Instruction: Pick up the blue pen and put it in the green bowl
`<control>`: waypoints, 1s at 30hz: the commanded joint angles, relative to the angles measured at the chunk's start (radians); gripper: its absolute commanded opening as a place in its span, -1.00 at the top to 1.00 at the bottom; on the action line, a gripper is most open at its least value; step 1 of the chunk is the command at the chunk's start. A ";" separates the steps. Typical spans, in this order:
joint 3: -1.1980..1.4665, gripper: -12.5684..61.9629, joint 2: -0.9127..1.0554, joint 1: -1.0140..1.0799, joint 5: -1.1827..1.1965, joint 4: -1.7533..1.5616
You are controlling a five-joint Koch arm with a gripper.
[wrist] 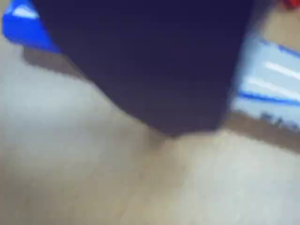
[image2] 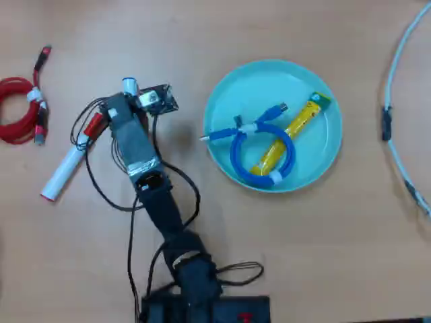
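Under the arm point(image2: 135, 145), blue pen point(image2: 129, 85) mostly hidden, only its tip shows; fingers' state can't tell, wrist view blurred.

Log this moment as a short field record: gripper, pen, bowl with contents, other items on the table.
gripper: black gripper close to the wooden table, left of the bowl in the overhead view; open or shut cannot be told
blue pen: white-barrelled marker with blue cap, behind the dark jaw in the blurred wrist view; not in the bowl
green bowl: round turquoise plastic dish, holding a coiled blue cable and a yellow tube
other: white marker with red cap; coiled red cable; grey cable
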 commanded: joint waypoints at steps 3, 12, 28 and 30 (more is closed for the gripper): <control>-0.029 0.45 -0.003 -0.034 0.040 0.086; -0.032 0.86 -0.003 -0.067 0.072 0.078; -0.035 0.87 0.009 -0.074 0.334 0.143; -0.034 0.86 0.009 -0.074 0.420 0.144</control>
